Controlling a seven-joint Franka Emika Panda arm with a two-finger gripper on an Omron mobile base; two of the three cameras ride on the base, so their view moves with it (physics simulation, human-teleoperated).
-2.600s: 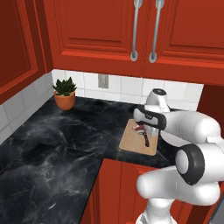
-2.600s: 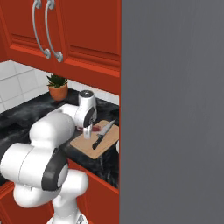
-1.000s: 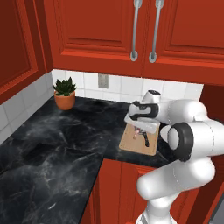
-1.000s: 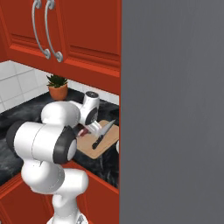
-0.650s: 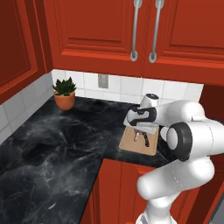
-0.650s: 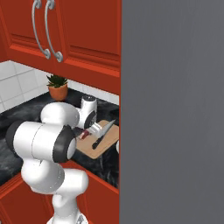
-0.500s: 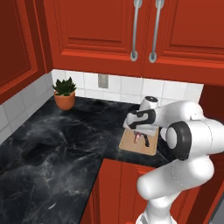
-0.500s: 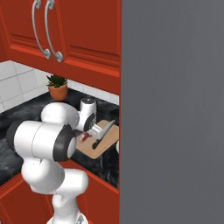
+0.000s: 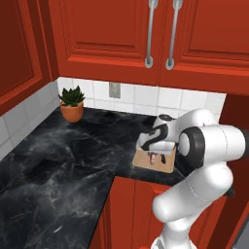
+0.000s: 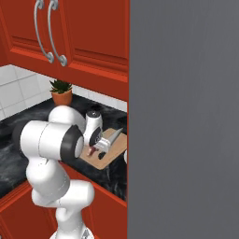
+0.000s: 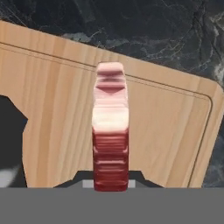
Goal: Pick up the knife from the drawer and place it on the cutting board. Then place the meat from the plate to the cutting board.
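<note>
My gripper (image 11: 110,180) is shut on the meat (image 11: 110,131), a reddish-pink slab with whitish streaks that stands on edge just above the cutting board (image 11: 166,122). In the left base view the gripper (image 9: 152,154) hangs low over the tan board (image 9: 165,164), the meat (image 9: 152,158) under it. The knife lies on the board beside the meat, its black handle (image 11: 11,127) at the left of the hand view and its silver blade (image 10: 111,138) in the right base view. The meat (image 10: 91,151) shows near the board's (image 10: 112,154) near corner. The plate and the drawer are out of view.
The board lies on a black marble counter (image 9: 73,146) by its front edge. A potted plant (image 9: 71,103) stands at the back left by the tiled wall. Red wall cabinets (image 9: 160,34) hang overhead. A flat grey panel (image 10: 186,116) covers the right half of the right base view.
The hand has come down toward the cutting board with the meat in it, and the arm's elbow has swung closer to the board. The knife has stayed put.
</note>
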